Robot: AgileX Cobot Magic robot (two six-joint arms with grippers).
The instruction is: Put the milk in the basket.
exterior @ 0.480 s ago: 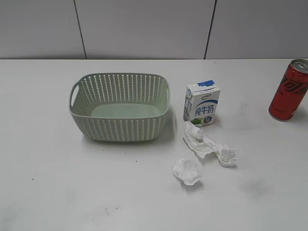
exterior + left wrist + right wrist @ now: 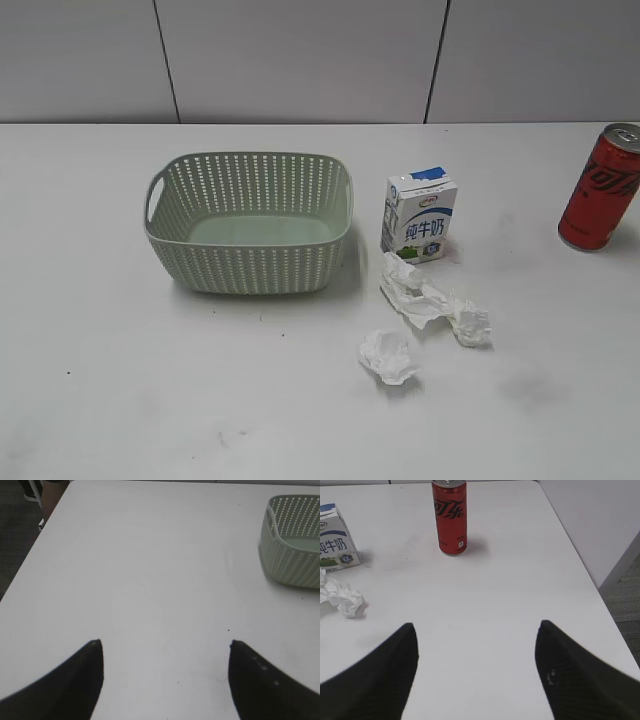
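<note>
The milk [image 2: 420, 219], a small white and blue carton with a blue tab on top, stands upright on the white table just right of the basket [image 2: 250, 268]; it also shows at the left edge of the right wrist view [image 2: 335, 540]. The pale green perforated basket holds nothing and shows at the top right of the left wrist view [image 2: 292, 560]. My left gripper [image 2: 165, 642] is open over bare table, well left of the basket. My right gripper [image 2: 476, 625] is open over bare table, right of the milk. Neither gripper shows in the exterior view.
A red soda can [image 2: 598, 188] stands at the far right, also in the right wrist view [image 2: 450, 517]. Two crumpled white papers [image 2: 430, 300] [image 2: 388, 356] lie in front of the milk. The table's right edge [image 2: 585, 570] and left edge [image 2: 30, 565] are near.
</note>
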